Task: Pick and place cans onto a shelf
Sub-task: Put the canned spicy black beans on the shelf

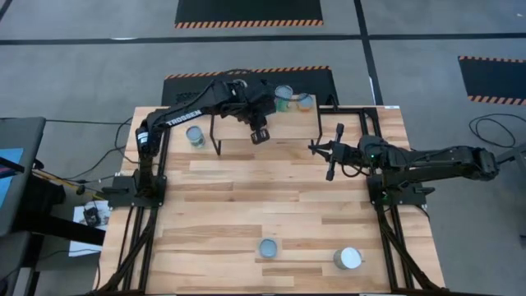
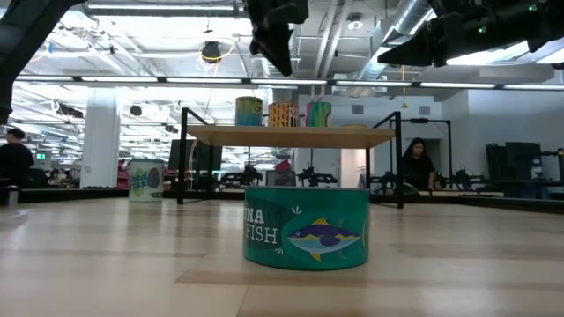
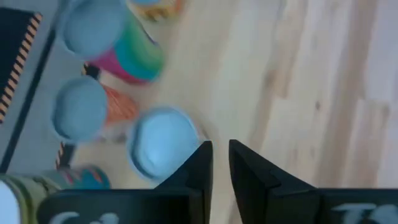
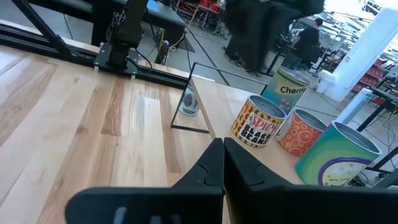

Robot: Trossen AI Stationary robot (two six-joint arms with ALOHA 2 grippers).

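A: While the left gripper (image 1: 260,134) hangs over the shelf (image 1: 296,127) in the high view, it holds nothing; where does that leave the cans?

B: Several stand at the shelf's far edge (image 1: 284,97), beyond the gripper. One (image 1: 195,136) is on the table just left of the shelf, and two wait at the near edge: a teal-sided one (image 1: 269,247) and a wider one (image 1: 348,258). The right gripper (image 1: 332,151) waits just off the shelf's right end.

A: And the low view?

B: The teal tuna can (image 2: 306,226) sits close to the camera, shelf (image 2: 291,136) behind it carrying three cans (image 2: 284,114), the left gripper (image 2: 275,40) above them and clear.

A: Left wrist?

B: Its fingers (image 3: 194,168) are pressed nearly together with nothing between. Five can tops are in view; the nearest (image 3: 163,139) lies just beside one finger.

A: Right wrist?

B: Fingers (image 4: 208,169) closed and empty, the shelved cans (image 4: 257,121) ahead.

A: So what's the advice?

B: I'd judge the next pick is the can beside the shelf. Lift straight up first so the fingers don't clip the shelved cans, open wide, descend centred over the lid.
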